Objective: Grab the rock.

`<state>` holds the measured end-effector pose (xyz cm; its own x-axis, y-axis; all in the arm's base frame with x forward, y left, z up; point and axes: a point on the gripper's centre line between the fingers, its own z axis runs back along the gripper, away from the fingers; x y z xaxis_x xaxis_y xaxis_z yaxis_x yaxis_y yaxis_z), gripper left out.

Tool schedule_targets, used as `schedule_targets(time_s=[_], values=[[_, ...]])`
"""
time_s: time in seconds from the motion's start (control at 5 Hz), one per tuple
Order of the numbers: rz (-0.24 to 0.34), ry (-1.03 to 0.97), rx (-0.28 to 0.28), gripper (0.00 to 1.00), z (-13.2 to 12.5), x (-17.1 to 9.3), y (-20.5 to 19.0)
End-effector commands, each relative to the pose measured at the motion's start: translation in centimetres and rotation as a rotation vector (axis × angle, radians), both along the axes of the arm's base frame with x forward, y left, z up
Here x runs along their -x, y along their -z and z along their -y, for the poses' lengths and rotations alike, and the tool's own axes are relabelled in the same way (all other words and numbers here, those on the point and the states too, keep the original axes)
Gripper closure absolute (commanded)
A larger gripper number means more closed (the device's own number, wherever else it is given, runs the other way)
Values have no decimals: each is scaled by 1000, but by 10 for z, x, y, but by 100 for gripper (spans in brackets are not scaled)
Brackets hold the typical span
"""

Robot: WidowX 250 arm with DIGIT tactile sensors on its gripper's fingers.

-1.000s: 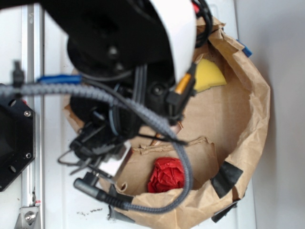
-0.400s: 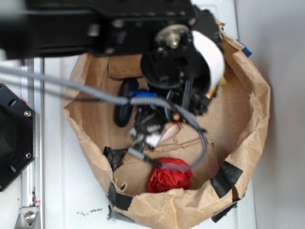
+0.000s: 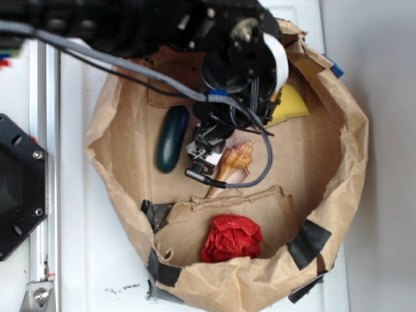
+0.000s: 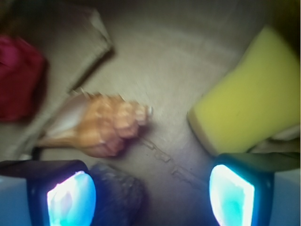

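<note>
The rock (image 4: pixel 118 197) is a dark grey rough lump on the brown paper floor. It shows only in the wrist view, low in the frame, right beside the inner face of my left finger (image 4: pixel 70 200). My gripper (image 4: pixel 151 195) is open and empty, with the rock inside the gap at its left side and the right finger (image 4: pixel 233 195) well apart from it. In the exterior view the gripper (image 3: pixel 207 148) hangs low inside the paper basin, and the arm hides the rock.
A tan spiral seashell (image 4: pixel 101 125) (image 3: pixel 234 161) lies just beyond the rock. A yellow sponge (image 4: pixel 249 103) (image 3: pixel 292 104) sits by my right finger. A dark green oblong object (image 3: pixel 172 138), a red crumpled wad (image 3: pixel 231 237) and the tall paper walls (image 3: pixel 354 149) surround them.
The arm has swung from the basin's left front toward the back and lowered inside. The green oblong object and the seashell are now uncovered.
</note>
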<state>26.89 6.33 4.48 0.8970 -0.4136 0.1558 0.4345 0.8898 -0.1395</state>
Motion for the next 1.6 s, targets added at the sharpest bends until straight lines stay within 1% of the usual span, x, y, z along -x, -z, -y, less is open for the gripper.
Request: schedule_targets(time_s=[0.0,0.2,0.4,0.6,0.8,1.0,1.2,1.4], values=[[62,55,-8,0,14,5,7],[66,62,-17,0,16,8,7],[59,74,-11,0,21,13,1],[70,88,25,0,25,22,-12],[68,87,28,0,27,21,-11],[44,81,8,0,30,18,3],[-3,68,26,0,32,12,19],[-32,75,4,0,35,11,29]])
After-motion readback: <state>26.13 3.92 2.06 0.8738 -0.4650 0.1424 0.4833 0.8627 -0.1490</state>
